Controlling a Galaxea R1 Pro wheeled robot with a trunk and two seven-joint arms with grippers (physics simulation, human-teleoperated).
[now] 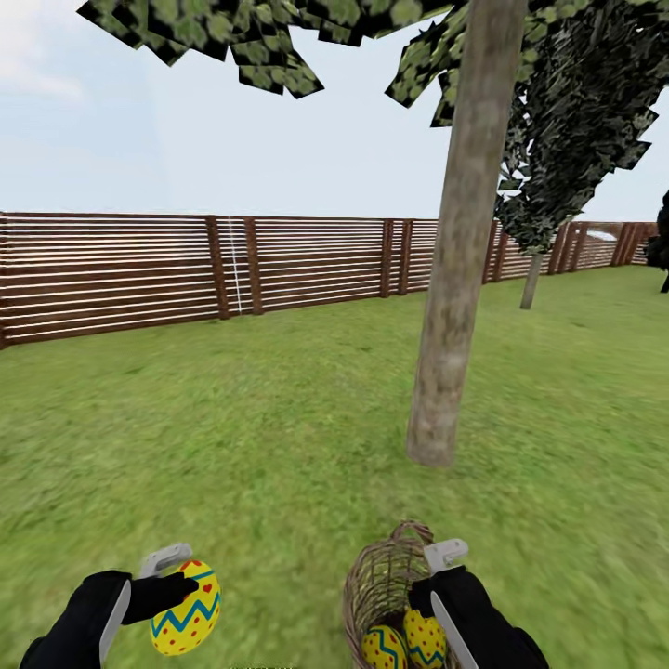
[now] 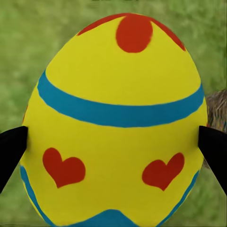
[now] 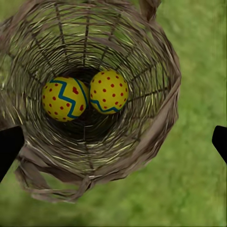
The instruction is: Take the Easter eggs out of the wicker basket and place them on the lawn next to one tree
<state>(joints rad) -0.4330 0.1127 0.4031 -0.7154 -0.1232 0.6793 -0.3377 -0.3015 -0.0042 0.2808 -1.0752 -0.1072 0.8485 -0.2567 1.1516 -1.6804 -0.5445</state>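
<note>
The left gripper (image 1: 177, 581) has its jaws closed on a yellow Easter egg painted with red hearts and blue-teal bands (image 2: 116, 123); the dark jaws press its two sides at mid-height, so the hold looks centred. In the head view this held egg hangs low at the left, above the mottled green lawn (image 1: 232, 418).

The right gripper (image 1: 444, 581) hovers over the mouth of the brown open-weave wicker basket (image 3: 156, 137). Its jaws stand wide apart, yet it carries the basket beneath it. Two more yellow eggs with red dots and zigzag bands (image 3: 64, 98) lie side by side at the basket's base, touching or nearly so; the weave makes that hard to judge.

The step in hand appears to be carrying the held egg to the basket, just short of the tall tree with the pale grey-brown trunk (image 1: 455, 279). To do it well, lower the egg until it rests in the basket by the other eggs before the jaws part, so it cannot drop.

Open grass spreads all round. A brown slatted wooden fence (image 1: 139, 269) stands well beyond the tree.
</note>
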